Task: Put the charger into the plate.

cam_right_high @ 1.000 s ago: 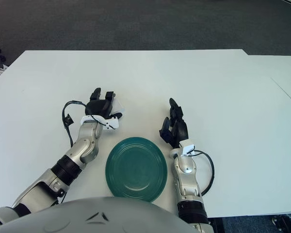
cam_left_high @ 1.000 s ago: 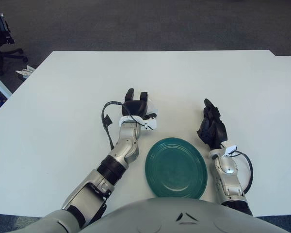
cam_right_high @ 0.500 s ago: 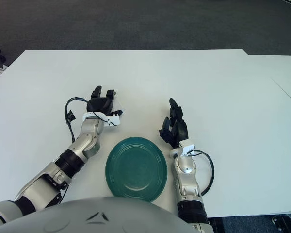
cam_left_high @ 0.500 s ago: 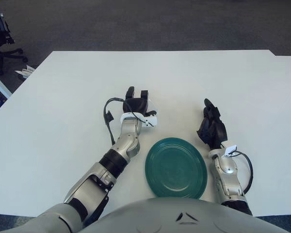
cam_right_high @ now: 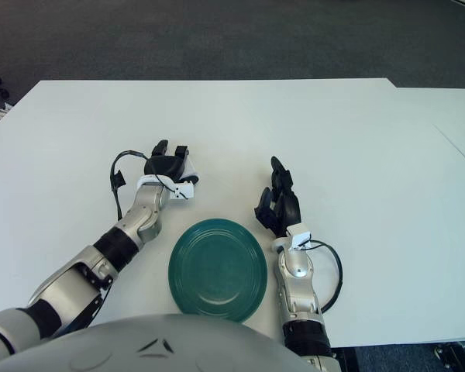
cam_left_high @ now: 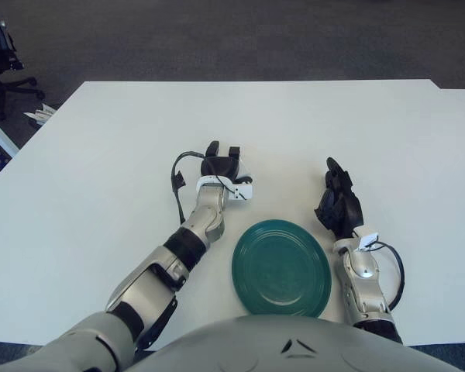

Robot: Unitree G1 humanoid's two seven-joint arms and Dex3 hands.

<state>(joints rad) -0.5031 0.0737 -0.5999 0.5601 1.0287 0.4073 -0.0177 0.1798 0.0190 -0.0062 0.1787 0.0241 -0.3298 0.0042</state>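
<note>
The plate (cam_left_high: 281, 268) lies on the table (cam_left_high: 101, 155), between left hand (cam_left_high: 219, 167) and right hand (cam_left_high: 338, 205).

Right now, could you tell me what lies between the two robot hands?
The green plate between the left robot hand and right robot hand, seen in both eye views.

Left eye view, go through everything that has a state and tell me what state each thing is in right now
Left hand: on the table beyond the plate, fingers mostly spread over the charger.
Charger: white, mostly hidden under the left hand, not in the plate.
Plate: green, upright on the table, nothing in it.
Right hand: idle to the right of the plate, holding nothing.
</note>
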